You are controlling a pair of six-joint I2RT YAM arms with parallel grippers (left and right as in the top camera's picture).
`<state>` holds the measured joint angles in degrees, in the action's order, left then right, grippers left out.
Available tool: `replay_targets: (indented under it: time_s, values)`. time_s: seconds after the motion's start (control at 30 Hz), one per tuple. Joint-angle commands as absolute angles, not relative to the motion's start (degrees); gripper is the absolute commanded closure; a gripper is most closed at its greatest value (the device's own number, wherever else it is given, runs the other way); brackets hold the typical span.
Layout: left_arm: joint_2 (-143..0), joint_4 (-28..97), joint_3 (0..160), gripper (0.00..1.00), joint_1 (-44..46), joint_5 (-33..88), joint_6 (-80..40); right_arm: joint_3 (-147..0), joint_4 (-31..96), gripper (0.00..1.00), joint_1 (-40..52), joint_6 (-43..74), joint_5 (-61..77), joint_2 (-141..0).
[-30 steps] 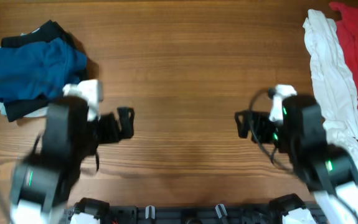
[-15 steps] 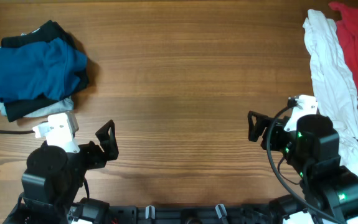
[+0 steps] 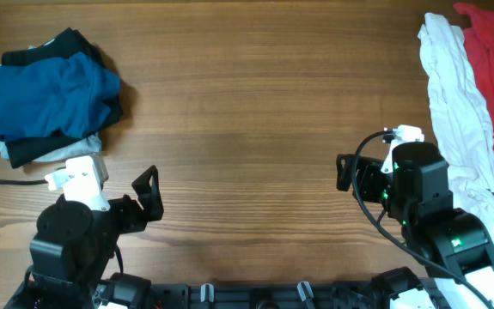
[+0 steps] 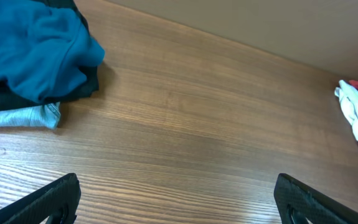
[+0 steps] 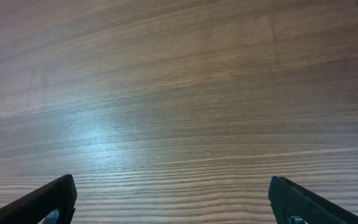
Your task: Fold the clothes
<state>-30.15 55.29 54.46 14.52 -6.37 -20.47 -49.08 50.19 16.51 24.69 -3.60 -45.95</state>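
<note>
On our wooden table (image 3: pixel 255 103), the blue shirt (image 3: pixel 45 94) tops a folded stack far left, likely finished; the white garment (image 3: pixel 453 94) and red garment (image 3: pixel 487 60) lie crumpled far right, awaiting us. Our left gripper (image 3: pixel 148 190) and right gripper (image 3: pixel 347 172) hover spread and empty, leaving the middle for folding

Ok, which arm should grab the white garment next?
Right. The right hand is open, empty and close to the white garment. The left hand, also open, sits on the opposite side, near the blue shirt pile.
</note>
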Motion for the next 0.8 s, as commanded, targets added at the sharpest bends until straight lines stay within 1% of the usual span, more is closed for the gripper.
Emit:
replay_targets:
  time_s: [0.0, 0.13, 0.3, 0.37, 0.57, 0.77]
  values:
    - [-30.00, 55.35, 53.95, 0.00, 14.74, -7.57, -21.08, -46.89, 47.00, 0.00, 15.79, 21.08, -5.72, -42.78]
    - [-30.00, 55.35, 53.95, 0.00, 14.74, -7.57, -21.08, -38.81, 36.82, 0.01, 12.58, 13.39, -1.23, -36.05]
    - [-30.00, 55.35, 53.95, 0.00, 14.74, -7.57, -21.08, -26.76, 24.34, 0.00, 7.88, 9.98, 4.45, -25.56]
    - [-30.00, 55.35, 53.95, 0.00, 14.74, -7.57, -21.08, -23.46, 21.47, 0.00, 6.83, 9.50, 4.82, -21.69]
    - [-30.00, 55.35, 53.95, 0.00, 14.74, -7.57, -21.08, -17.98, 18.50, 0.00, 3.79, 5.80, 5.23, -11.38]
    - [-30.00, 55.35, 53.95, 0.00, 14.74, -7.57, -21.08, -15.18, 15.03, 0.00, 2.17, 1.10, 5.23, -5.41]
